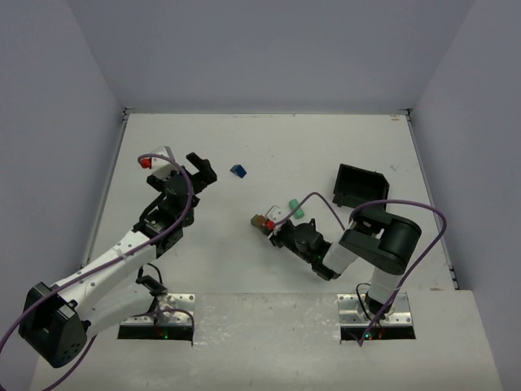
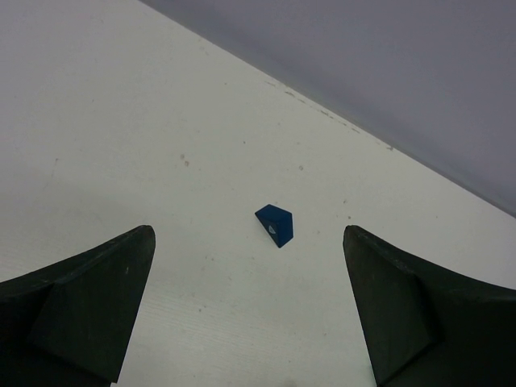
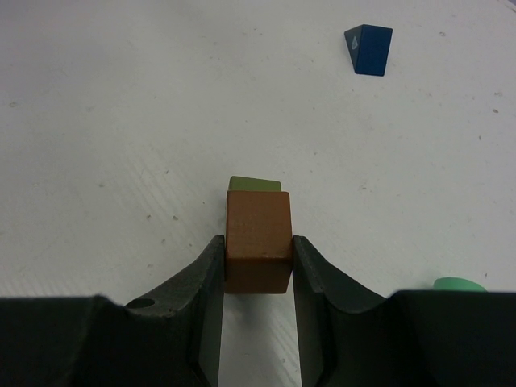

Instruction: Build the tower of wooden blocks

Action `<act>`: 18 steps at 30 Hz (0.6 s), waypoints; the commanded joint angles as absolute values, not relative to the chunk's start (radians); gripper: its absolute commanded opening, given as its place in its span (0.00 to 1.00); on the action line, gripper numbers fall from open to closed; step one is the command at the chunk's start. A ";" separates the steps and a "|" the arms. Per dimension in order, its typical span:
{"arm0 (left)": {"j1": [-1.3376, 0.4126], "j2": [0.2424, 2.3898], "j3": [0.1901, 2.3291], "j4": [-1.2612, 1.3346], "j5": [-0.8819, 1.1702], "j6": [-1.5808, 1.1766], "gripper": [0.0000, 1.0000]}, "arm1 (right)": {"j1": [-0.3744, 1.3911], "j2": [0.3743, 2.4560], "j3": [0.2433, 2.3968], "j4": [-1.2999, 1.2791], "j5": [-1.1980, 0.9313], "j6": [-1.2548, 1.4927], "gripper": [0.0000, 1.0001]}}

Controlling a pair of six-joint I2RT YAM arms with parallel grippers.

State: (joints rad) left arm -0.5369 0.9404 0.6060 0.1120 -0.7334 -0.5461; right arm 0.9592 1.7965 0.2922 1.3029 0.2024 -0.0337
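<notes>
Right now the brown block (image 3: 258,240) sits clamped between the two fingers of the right tool (image 3: 258,242), which press on its left and right faces. Just beyond it, against its far side, is the olive block (image 3: 255,184); only the top edge of it shows over the brown one, and I cannot tell whether the two touch or whether the brown block rests on the tabletop (image 1: 220,138). From above, this pair lies near the middle of the tabletop, at the tip of the right tool (image 1: 269,224), whose arm reaches in low from the right base.

The mint cylinder (image 1: 296,208) lies just to the right of the right tool, near the brown block but apart from it; in the right wrist view only its top peeks out at the lower right edge (image 3: 458,284). The blue block (image 1: 238,171), a wedge, lies alone farther back and a little left, well apart from the others. No block is stacked on another that I can see.

The left tool (image 1: 198,169) is released, its fingers spread wide and holding nothing. It points toward the blue block (image 2: 275,223), which lies on the tabletop ahead of the two fingertips and between them in the wrist view, touching neither.

A black tray (image 1: 358,186) sits at the back right, beyond the right arm.
</notes>
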 commanded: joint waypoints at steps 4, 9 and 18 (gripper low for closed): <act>-0.534 0.937 0.616 0.133 -0.744 -0.535 1.00 | 0.966 1.821 0.321 1.624 0.226 -0.015 0.00; -0.535 0.934 0.615 0.129 -0.747 -0.535 1.00 | 0.966 1.832 0.322 1.637 0.244 -0.011 0.00; -0.534 0.933 0.617 0.126 -0.749 -0.535 1.00 | 0.968 1.846 0.321 1.650 0.247 -0.008 0.00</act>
State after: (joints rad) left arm -0.5369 0.9409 0.6060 0.1081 -0.7338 -0.5461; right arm 0.9599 1.8350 0.3122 1.3338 0.2190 -0.0163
